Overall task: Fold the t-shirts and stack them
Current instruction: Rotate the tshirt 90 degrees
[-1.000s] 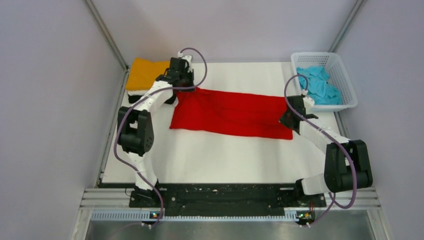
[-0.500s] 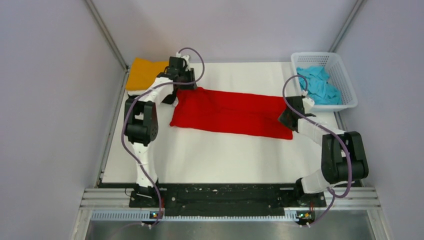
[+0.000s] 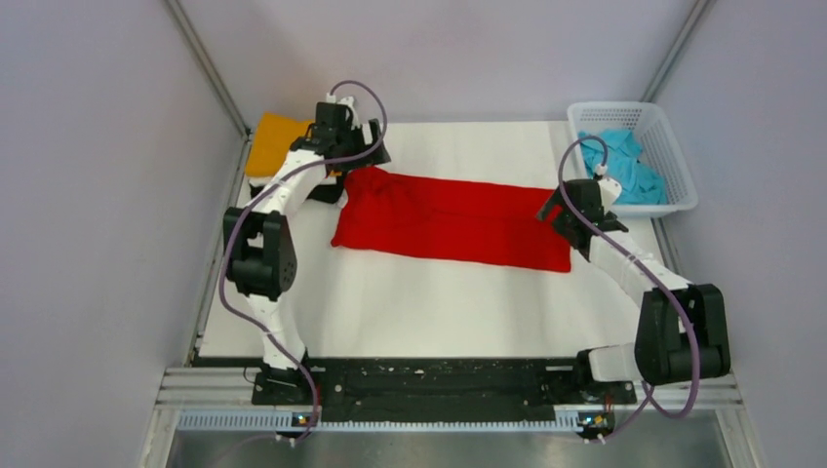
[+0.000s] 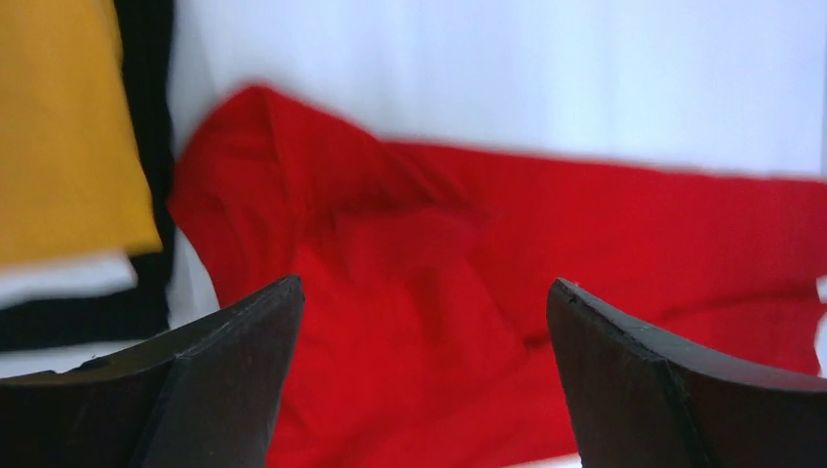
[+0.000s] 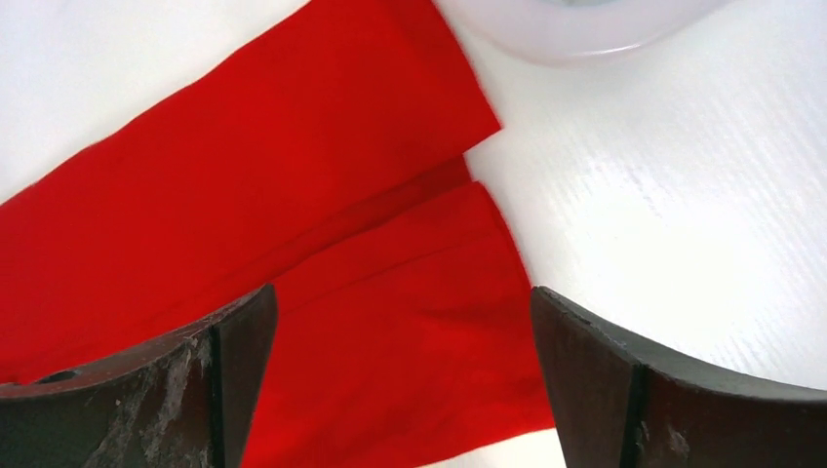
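Note:
A red t-shirt lies folded into a long strip across the white table. My left gripper hovers open over its left end, red cloth below the spread jaws and nothing between them. Above the strip's right end my right gripper is open too, with empty jaws. A folded orange-yellow t-shirt sits at the back left; white and black cloth edges show under it. A light blue t-shirt lies crumpled in the basket.
The white lattice basket stands at the back right corner, its rim just beyond the red shirt's right end. Grey walls enclose the table on three sides. The arm bases sit on a black rail at the near edge.
Both grippers went from shut to open and let go of the red shirt's ends. Each has lifted and drawn back a little; the shirt stays flat.

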`<state>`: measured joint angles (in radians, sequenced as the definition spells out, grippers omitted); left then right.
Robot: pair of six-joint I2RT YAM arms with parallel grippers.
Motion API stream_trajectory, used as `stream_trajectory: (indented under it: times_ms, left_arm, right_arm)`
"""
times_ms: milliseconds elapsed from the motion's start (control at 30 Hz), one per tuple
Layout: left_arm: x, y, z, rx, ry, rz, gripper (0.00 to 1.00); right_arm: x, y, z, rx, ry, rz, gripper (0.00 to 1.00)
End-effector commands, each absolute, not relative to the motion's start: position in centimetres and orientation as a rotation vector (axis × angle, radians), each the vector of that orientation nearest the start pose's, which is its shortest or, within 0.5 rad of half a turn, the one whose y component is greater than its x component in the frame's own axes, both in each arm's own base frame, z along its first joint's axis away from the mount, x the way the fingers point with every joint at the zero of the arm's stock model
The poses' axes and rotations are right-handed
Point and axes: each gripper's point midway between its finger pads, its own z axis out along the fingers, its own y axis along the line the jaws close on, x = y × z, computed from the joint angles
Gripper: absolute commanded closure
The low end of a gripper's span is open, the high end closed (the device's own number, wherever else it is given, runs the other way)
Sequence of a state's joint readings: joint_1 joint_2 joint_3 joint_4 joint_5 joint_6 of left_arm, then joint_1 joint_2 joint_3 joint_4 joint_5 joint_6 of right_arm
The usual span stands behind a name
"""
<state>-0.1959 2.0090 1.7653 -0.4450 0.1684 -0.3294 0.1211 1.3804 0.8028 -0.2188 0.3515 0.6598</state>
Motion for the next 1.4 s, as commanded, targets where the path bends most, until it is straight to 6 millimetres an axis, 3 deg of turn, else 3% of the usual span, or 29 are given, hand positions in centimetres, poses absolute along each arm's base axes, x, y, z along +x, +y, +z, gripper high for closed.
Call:
stream_trajectory:
  times_ms: [0,100,233,433,467,567,700,800,900,967,1067,1133,1200,1300,1367]
  left_arm:
    - [47.3,-18.3,17.1,-0.045,2.277,-0.667,0.02]
    - [45.9,-19.8,14.1,-0.052,2.362,-0.757,0.01]
    - [46.9,-21.2,11.7,-0.088,2.442,-0.818,0.01]
    - [55.1,-20.8,10.3,-0.146,2.394,-0.653,0.01]
    - [56.2,-21.1,9.3,-0.138,2.401,-0.647,0.01]
    - [58.0,-22.1,8.8,-0.136,2.395,-0.693,0.01]
    - [56.8,-22.2,6.6,-0.164,2.455,-0.705,0.01]
    - [56.0,-21.2,6.6,-0.18,2.467,-0.639,0.01]
    - [56.8,-19.9,9.8,-0.178,2.401,-0.54,0.01]
    - [57.6,-19.6,13.4,-0.167,2.332,-0.519,0.01]
    - [58.0,-19.0,18.1,-0.154,2.239,-0.499,0.01]
    - [57.2,-18.3,19.6,-0.178,2.231,-0.462,0.01]
    - [55.4,-17.7,19.3,-0.223,2.265,-0.44,0.01]
    - [51.4,-18.5,15.5,-0.25,2.348,-0.495,0.01]
    - [49.7,-18.8,13.4,-0.292,2.372,-0.522,0.01]
  right_arm:
    - [35.5,5.7,9.8,0.524,2.217,0.223,0.01]
    - [35.3,7.9,9.5,0.443,2.23,0.32,0.01]
    - [35.4,8.3,9.1,0.436,2.234,0.33,0.01]
    - [35.8,7.5,8.8,0.441,2.235,0.262,0.01]
    - [35.9,7.2,8.8,0.441,2.232,0.244,0.01]
    - [36.4,6.7,8.1,0.434,2.246,0.192,0.01]
    - [38.4,7.2,7.7,0.393,2.259,0.188,0.01]
    - [41.0,8.1,7.8,0.364,2.252,0.216,0.01]
    - [44.0,9.4,8.9,0.327,2.226,0.261,0.01]
    - [45.6,9.9,8.9,0.303,2.231,0.27,0.01]
    - [47.5,10.6,8.2,0.287,2.253,0.283,0.01]
    - [48.3,11.2,6.9,0.282,2.284,0.302,0.01]
    - [48.7,11.6,5.3,0.314,2.327,0.313,0.01]
    - [48.8,12.3,3.3,0.346,2.367,0.354,0.01]
    - [48.5,12.4,2.4,0.361,2.383,0.364,0.01]
